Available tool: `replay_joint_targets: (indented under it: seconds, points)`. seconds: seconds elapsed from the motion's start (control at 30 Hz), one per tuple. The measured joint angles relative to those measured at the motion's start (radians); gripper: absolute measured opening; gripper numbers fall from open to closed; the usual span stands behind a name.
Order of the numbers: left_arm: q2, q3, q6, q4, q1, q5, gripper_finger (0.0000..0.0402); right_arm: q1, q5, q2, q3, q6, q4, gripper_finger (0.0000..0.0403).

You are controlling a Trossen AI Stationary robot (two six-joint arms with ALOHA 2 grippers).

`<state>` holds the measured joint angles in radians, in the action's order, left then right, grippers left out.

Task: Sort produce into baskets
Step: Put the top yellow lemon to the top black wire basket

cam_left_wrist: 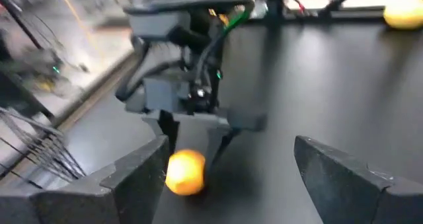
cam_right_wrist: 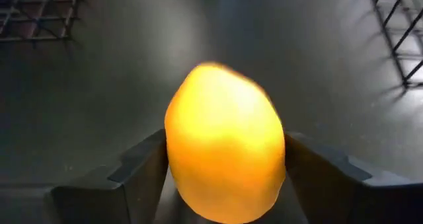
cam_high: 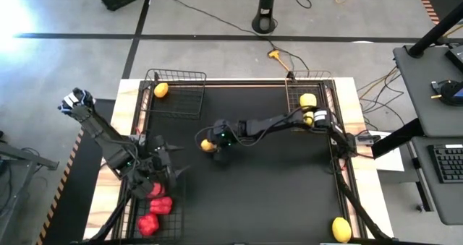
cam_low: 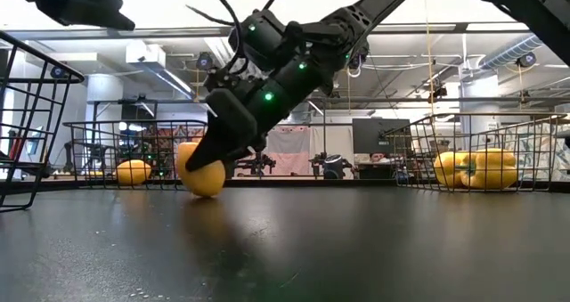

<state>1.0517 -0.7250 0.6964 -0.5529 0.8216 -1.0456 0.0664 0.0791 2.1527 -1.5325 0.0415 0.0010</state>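
Black matting covers the table, wood showing at its edges, grey floor and cables beyond; right gripper stands near mat centre, fingers either side of a smooth yellow-orange lemon resting on the mat, whether pinched cannot be told; left gripper spread open, pointing toward the right gripper; yellow peppers occupy the far right basket; another lemon the far left basket.
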Motion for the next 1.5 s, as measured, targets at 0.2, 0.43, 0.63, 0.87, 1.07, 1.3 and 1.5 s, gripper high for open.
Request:
replay_joint_targets:
  seconds: [0.2, 0.43, 0.63, 0.87, 1.07, 1.3, 1.5]
  points:
    - [0.002, 0.0, -0.016, 0.001, -0.168, 0.228, 0.0306, -0.003, 0.0, -0.006, 0.002, -0.042, -0.044, 0.0333]
    - [0.039, 0.0, -0.189, 0.049, -0.427, 0.443, 0.0306, -0.015, -0.003, -0.116, 0.002, -0.088, -0.282, 0.0368]
    - [0.111, 0.0, -0.425, 0.161, -0.628, 0.724, 0.0306, -0.104, -0.141, -0.273, 0.005, -0.106, -0.513, 0.0366]
    - [0.258, -0.042, -0.325, 0.164, -0.747, 0.75, 0.0306, -0.294, -0.458, -0.383, 0.01, -0.21, -0.684, 0.0366]
    - [0.383, -0.097, -0.072, 0.149, -0.739, 0.716, 0.0306, -0.434, -0.605, -0.393, 0.013, -0.322, -0.757, 0.0365]
    - [0.501, -0.148, 0.094, 0.154, -0.726, 0.686, 0.0306, -0.523, -0.63, -0.38, 0.039, -0.424, -0.79, 0.0365]
    - [0.62, -0.148, 0.089, 0.141, -0.725, 0.669, 0.0306, -0.54, -0.631, -0.378, 0.093, -0.472, -0.792, 0.0365]
